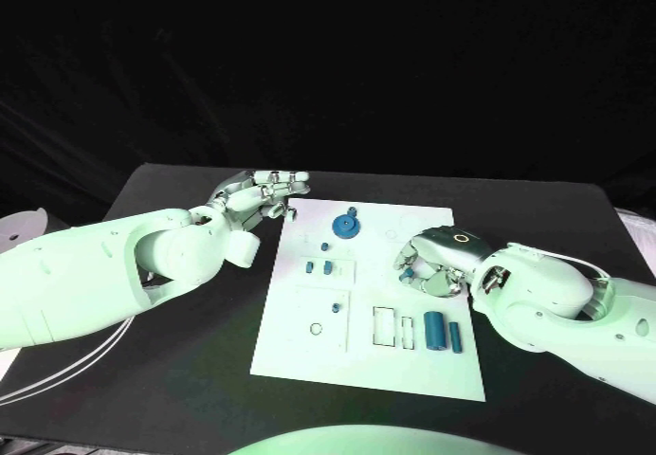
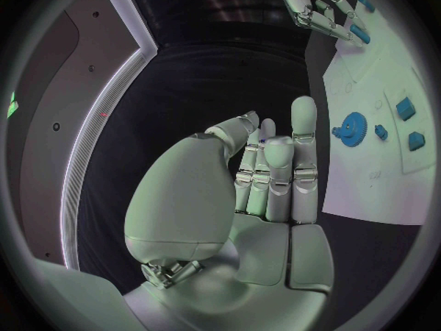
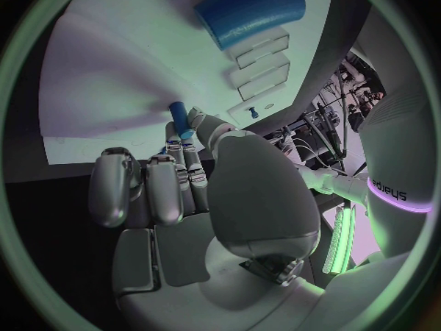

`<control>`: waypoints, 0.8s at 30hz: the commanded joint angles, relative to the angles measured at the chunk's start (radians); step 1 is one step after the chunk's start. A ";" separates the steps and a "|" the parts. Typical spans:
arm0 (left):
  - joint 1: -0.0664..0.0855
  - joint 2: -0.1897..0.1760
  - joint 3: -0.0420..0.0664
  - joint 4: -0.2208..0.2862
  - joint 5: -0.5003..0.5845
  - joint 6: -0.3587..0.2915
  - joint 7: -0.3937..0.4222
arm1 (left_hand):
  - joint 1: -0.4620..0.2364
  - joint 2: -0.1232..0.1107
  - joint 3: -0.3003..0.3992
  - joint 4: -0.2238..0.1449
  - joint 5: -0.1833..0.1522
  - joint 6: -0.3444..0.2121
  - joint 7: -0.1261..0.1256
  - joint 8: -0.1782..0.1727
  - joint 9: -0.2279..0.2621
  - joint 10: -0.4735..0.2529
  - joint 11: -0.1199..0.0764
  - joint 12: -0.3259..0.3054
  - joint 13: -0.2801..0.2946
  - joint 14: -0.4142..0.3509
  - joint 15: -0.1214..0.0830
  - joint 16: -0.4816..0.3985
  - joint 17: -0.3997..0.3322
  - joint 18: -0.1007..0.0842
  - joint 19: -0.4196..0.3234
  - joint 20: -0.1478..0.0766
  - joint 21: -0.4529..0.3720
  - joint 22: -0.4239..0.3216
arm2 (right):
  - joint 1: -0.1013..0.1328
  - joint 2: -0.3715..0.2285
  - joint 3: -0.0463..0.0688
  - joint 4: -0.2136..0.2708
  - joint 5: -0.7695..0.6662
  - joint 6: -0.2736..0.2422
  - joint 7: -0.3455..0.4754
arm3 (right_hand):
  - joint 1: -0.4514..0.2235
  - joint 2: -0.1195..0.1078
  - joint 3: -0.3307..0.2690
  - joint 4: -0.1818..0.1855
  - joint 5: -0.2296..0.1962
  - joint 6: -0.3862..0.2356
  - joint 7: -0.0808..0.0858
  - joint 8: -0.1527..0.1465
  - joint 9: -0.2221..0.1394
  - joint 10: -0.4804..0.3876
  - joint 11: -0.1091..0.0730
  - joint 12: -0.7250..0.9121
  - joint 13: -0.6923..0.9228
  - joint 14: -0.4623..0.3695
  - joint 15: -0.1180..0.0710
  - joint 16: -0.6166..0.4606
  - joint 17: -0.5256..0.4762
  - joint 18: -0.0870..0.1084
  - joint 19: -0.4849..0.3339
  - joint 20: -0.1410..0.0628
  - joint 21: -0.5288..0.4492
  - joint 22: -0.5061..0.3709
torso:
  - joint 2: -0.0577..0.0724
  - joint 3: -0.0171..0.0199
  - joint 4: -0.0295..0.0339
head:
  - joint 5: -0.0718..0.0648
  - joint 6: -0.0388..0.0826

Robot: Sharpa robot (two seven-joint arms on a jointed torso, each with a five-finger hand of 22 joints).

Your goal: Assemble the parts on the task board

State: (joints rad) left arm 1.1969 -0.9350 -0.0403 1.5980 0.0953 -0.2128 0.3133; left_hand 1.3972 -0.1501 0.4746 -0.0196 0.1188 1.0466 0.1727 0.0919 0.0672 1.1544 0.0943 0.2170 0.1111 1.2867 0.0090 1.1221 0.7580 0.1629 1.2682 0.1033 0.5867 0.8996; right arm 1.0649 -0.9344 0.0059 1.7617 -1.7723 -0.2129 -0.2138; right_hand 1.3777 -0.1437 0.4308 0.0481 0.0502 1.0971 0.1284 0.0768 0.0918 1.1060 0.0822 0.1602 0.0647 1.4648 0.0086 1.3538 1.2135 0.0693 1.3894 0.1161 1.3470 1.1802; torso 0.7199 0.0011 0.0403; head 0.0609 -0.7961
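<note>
My left arm comes in from the near left and ends with my left hand (image 1: 260,199) at the far left, its fingers (image 2: 304,136) held straight and close together with the thumb lying beside them, nothing in it. My right arm reaches in from the near right, and my right hand (image 1: 435,258) sits right of centre with its back turned up and its fingers curled under. In the right wrist view that hand (image 3: 198,191) pinches a small blue part (image 3: 180,118) between thumb and fingertip, the other fingers folded in beside it.
</note>
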 commanded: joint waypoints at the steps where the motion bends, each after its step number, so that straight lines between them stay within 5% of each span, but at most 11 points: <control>1: 0.000 0.001 0.001 0.001 0.004 0.018 0.004 | -0.003 0.006 -0.003 -0.006 0.001 -0.008 0.001 0.000 0.000 -0.007 0.001 0.005 0.001 -0.006 -0.001 -0.004 -0.001 0.017 -0.008 0.001 -0.004 -0.001 | -0.001 -0.001 0.000 -0.001 -0.022 0.015 -0.010 | -0.005 -0.018 0.005 0.005 0.002 0.008 0.001 -0.004 -0.001 0.008 0.001 -0.007 -0.002 0.046 -0.005 -0.005 -0.003 0.014 0.004 -0.005 0.000 -0.002 | 0.000 0.0002 -0.0002 | -0.001 0.000; 16: 0.000 0.001 0.000 0.000 0.004 0.020 0.003 | -0.004 0.006 -0.004 -0.006 0.001 -0.010 0.002 -0.001 0.000 -0.008 0.001 0.006 0.001 -0.007 -0.001 -0.005 -0.002 0.017 -0.008 0.001 -0.005 -0.002 | -0.001 -0.005 0.000 0.000 -0.034 0.005 -0.017 | -0.013 -0.036 -0.001 0.012 0.000 -0.002 0.004 -0.013 -0.006 -0.012 0.006 -0.026 -0.003 0.045 -0.002 -0.009 -0.010 0.014 0.003 -0.004 -0.004 -0.007 | 0.001 0.0002 -0.0008 | -0.002 -0.002; 24: 0.000 0.002 0.000 -0.001 0.004 0.021 0.003 | -0.004 0.006 -0.004 -0.006 0.001 -0.010 0.002 -0.001 0.000 -0.008 0.001 0.006 0.001 -0.007 -0.001 -0.005 -0.002 0.017 -0.008 0.001 -0.005 -0.002 | -0.001 -0.004 0.000 0.004 -0.032 0.003 -0.007 | -0.003 -0.006 0.020 0.020 0.001 0.041 -0.005 0.005 0.001 0.038 -0.006 -0.012 0.003 0.047 -0.011 -0.002 -0.002 0.012 0.009 -0.008 0.002 0.004 | 0.000 0.0003 0.0006 | -0.004 -0.004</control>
State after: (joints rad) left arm 1.1969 -0.9350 -0.0404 1.5965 0.0953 -0.2115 0.3120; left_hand 1.3972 -0.1501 0.4718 -0.0224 0.1188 1.0430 0.1763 0.0919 0.0672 1.1544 0.0943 0.2170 0.1112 1.2867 0.0091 1.1221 0.7567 0.1629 1.2682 0.1033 0.5868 0.8986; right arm 1.0644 -0.9391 0.0057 1.7633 -1.7900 -0.2129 -0.2255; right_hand 1.3769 -0.1600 0.4452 0.0705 0.0502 1.1333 0.1250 0.0773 0.0911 1.1361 0.0782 0.1446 0.0662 1.4663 0.0060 1.3498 1.2102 0.0692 1.3963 0.1093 1.3470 1.1813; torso 0.7201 0.0013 0.0401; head 0.0578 -0.7986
